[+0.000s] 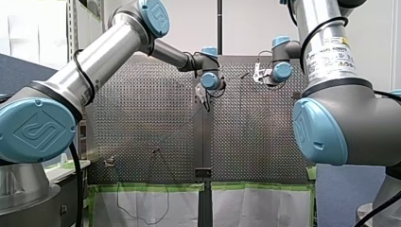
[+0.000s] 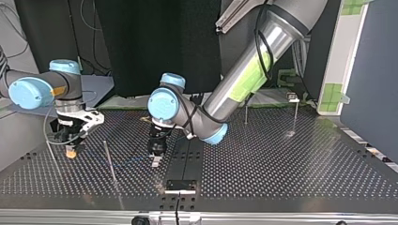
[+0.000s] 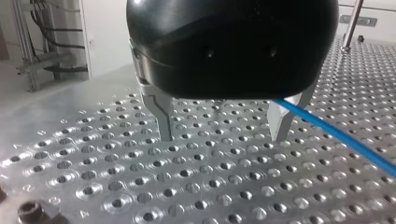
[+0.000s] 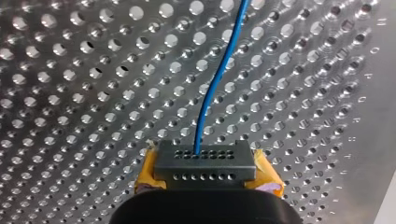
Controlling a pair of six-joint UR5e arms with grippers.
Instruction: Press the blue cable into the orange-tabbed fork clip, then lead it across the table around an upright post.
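The blue cable [image 4: 217,84] runs over the perforated table [image 2: 281,178] and ends at my right gripper [image 4: 205,163]. That gripper's yellow pads [image 4: 268,179] are wide apart, holding the ends of a grey block with holes that the cable runs into. In the top view my right gripper [image 2: 70,151] hovers low at the left. My left gripper [image 3: 223,133] is open; the cable [image 3: 341,135] passes along one metal finger [image 3: 282,121] and is not held. My left gripper [image 2: 156,159] stands near the table's middle. Between the two grippers stands a thin upright post [image 2: 110,161]. I cannot make out the orange-tabbed clip.
Two more thin posts [image 2: 246,112] [image 2: 295,115] stand at the far right of the top view. A black bracket [image 2: 180,185] sits on the centre seam near the table's front edge. A dark bolt head [image 3: 32,212] lies ahead of my left gripper.
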